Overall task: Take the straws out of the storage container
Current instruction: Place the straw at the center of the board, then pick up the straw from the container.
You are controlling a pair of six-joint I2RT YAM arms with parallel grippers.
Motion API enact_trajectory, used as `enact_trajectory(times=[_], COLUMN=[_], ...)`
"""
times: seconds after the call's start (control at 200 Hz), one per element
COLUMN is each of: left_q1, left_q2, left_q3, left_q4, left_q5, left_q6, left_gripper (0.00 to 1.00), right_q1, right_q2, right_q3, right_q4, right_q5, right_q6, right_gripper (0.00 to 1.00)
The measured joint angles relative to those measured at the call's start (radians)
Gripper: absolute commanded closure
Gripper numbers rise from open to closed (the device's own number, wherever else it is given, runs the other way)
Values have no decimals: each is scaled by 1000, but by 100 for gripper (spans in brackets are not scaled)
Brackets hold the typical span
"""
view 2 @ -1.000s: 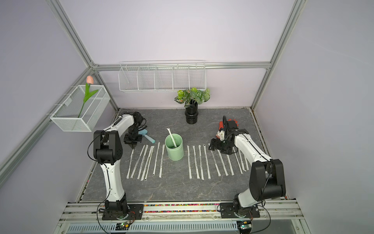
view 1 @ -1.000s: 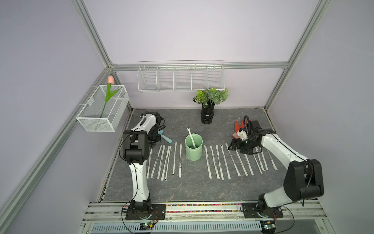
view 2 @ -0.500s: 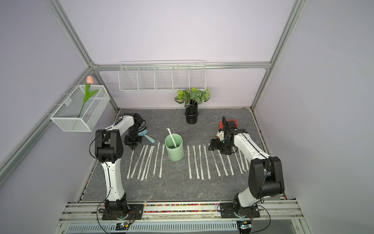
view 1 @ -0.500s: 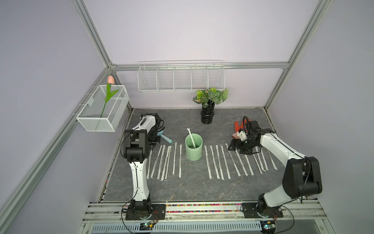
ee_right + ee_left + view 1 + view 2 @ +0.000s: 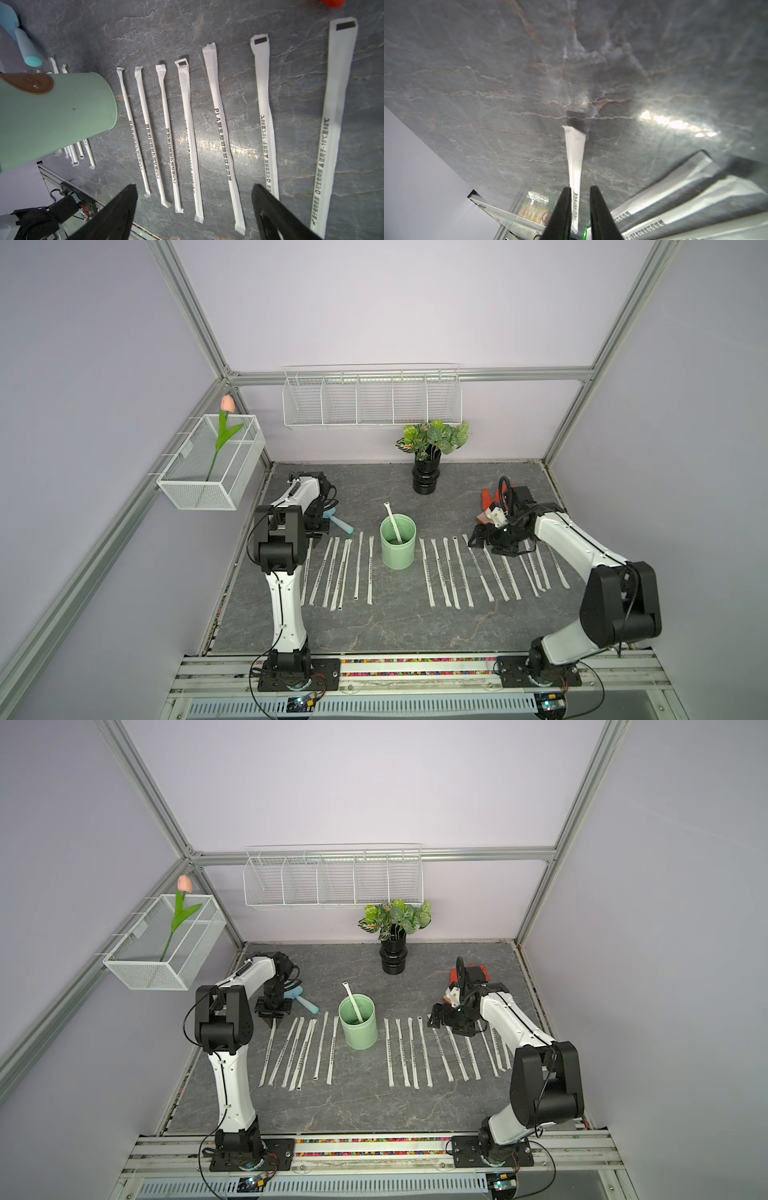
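Nearly complete: one straw (image 5: pixel 392 522) stands in the mint-green cup (image 5: pixel 398 558). The other straws (image 5: pixel 451 572) lie in rows on the bench (image 5: pixel 395 626). The left gripper (image 5: pixel 580 188) is slightly parted around a laid straw (image 5: pixel 576 162). The right gripper (image 5: pixel 193 185) is wide open and empty.

- Left arm (image 5: pixel 230 1094) is folded at the elbow, wrist pointing down; left gripper (image 5: pixel 580 189) is low, jaws only a little apart.
- Right arm (image 5: pixel 511 1019) reaches inward; right gripper (image 5: pixel 193 187) is low, jaws wide apart.
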Motion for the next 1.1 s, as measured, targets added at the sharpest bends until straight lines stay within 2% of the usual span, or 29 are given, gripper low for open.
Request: enact_trajectory(times=[0.185,0.315,0.53,0.695,0.93,1.1], left_q1=[0,-22,-157,-251,-414,-483], left_q2=[-42,-159,-476,-632,-658,-622], left_q3=[2,2,-24,-93,-146,-149], left_q4=[2,25,151,264,366,405], left_q5=[33,79,212,302,314,309], left_q6=[-20,-60,-178,-286,-406,-454], left_gripper=[80,79,73,71,70,71], right_q1=[0,0,0,0,0,-1], right_q2=[0,-1,-14,-27,-45,-61], right_q3=[0,1,26,50,60,61], right_q4=[0,0,0,-2,-8,-13], right_q5=[0,0,-1,-1,0,0], right_q6=[0,0,0,0,0,-1], right_gripper=[11,11,11,11,11,11])
